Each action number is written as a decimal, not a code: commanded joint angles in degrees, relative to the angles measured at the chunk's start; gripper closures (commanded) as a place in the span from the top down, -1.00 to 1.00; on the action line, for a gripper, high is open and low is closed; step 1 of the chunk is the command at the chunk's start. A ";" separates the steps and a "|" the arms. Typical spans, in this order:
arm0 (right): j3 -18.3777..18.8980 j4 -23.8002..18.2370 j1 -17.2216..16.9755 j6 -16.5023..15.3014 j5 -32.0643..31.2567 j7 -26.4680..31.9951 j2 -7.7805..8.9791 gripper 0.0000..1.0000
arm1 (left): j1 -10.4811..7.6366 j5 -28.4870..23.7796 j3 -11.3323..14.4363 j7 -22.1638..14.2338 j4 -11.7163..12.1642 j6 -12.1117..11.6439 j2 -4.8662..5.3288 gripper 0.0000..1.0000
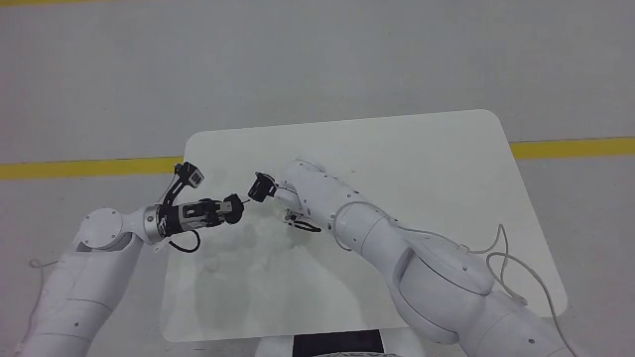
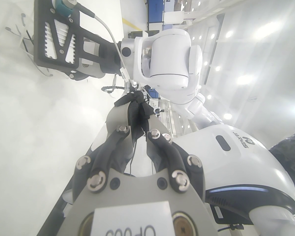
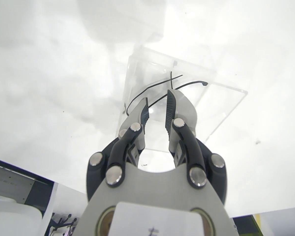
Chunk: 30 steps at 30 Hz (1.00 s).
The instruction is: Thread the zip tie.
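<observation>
Left hand (image 2: 135, 102) pinches the black zip tie (image 2: 135, 114) firmly, left of centre in the top view; right hand (image 3: 157, 96) hangs half open, empty. It should, I think, meet the tip squarely.

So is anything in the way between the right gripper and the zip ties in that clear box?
Nothing visible does. The right gripper hangs open over the clear box, and the black zip ties lie uncovered inside it. No lid or other thing shows between them.
</observation>
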 commanded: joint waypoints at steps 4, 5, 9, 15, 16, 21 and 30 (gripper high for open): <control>0.37 1.06 -0.04 -0.58 0.51 0.16 -0.32 -0.64 | 0.00 0.00 0.00 0.00 0.00 0.00 0.00 -1.00; 0.44 1.28 -0.04 -0.54 0.58 0.11 -0.39 -0.64 | 0.00 0.00 0.00 0.00 0.00 0.00 0.00 -1.00; 0.70 2.18 0.22 -0.50 0.68 0.00 -0.64 -0.64 | 0.00 0.00 0.00 0.00 0.00 0.00 0.00 -1.00; 0.98 3.11 0.48 -0.47 0.63 -0.06 -1.00 -1.00 | 0.00 0.00 0.00 0.00 0.00 0.00 0.00 -1.00; 1.01 3.23 0.52 -0.45 0.59 -0.06 -1.05 -1.00 | 0.00 0.00 0.00 0.00 0.00 0.00 0.00 -1.00; 1.34 3.70 0.99 -0.36 0.41 0.21 -1.20 -1.00 | 0.00 0.00 0.00 0.00 0.00 0.00 0.00 -1.00; 3.15 2.17 2.81 -3.90 1.48 2.63 -0.41 -1.00 | 0.00 0.00 0.00 0.00 0.00 0.00 0.00 -1.00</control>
